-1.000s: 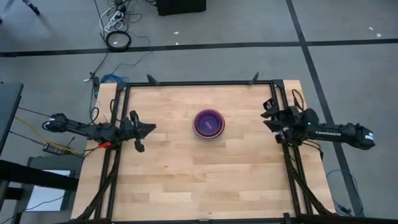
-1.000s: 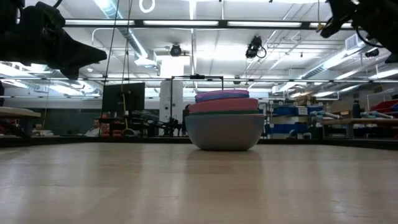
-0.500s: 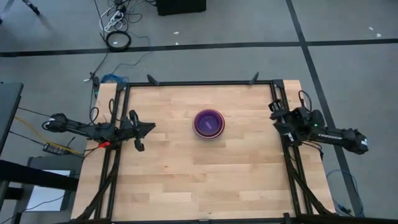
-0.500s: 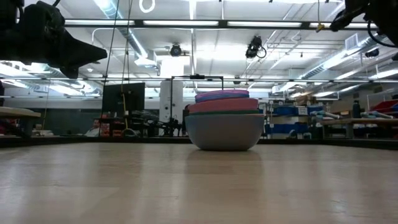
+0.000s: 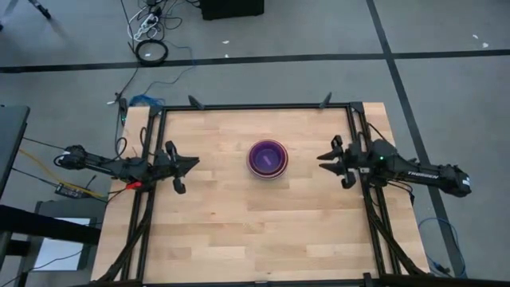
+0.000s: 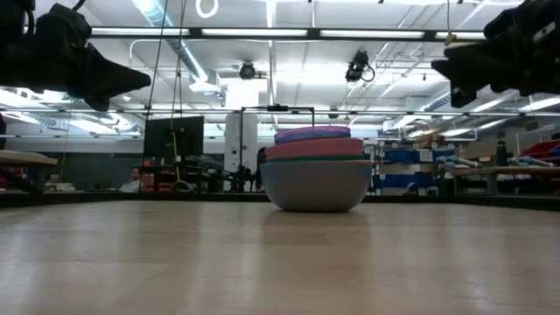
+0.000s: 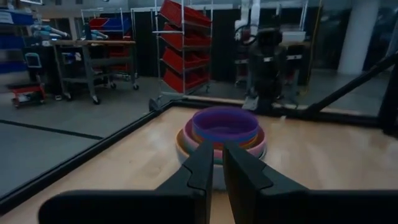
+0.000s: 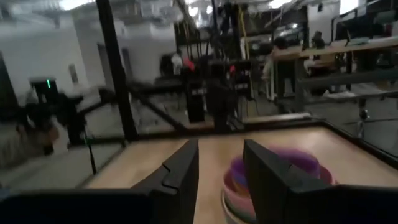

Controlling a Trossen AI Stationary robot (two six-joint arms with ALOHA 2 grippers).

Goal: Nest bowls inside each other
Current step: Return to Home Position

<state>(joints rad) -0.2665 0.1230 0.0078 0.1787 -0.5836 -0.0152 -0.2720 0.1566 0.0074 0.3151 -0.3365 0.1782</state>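
Note:
The bowls (image 5: 268, 158) stand nested in one stack at the middle of the wooden table. The pale outermost bowl (image 6: 315, 188) rests on its base, and pink and purple rims (image 6: 312, 136) show above it. My left gripper (image 5: 194, 163) hovers near the table's left edge and points level at the stack. Its fingers (image 7: 218, 152) are drawn almost together and hold nothing. My right gripper (image 5: 324, 158) hovers to the right of the stack and points level at it, open and empty (image 8: 221, 155). Both grippers stand well apart from the bowls (image 7: 224, 127) (image 8: 280, 177).
A black metal frame (image 5: 255, 106) runs round the table's far, left and right edges. Bare wood (image 5: 255, 231) lies all around the stack. Beyond the table are shelves, carts and workshop gear (image 7: 180, 37).
My right gripper has sunk and tipped from pointing upward to pointing level. Its fingers have swung out from the right edge toward the bowls. The bowls have not moved.

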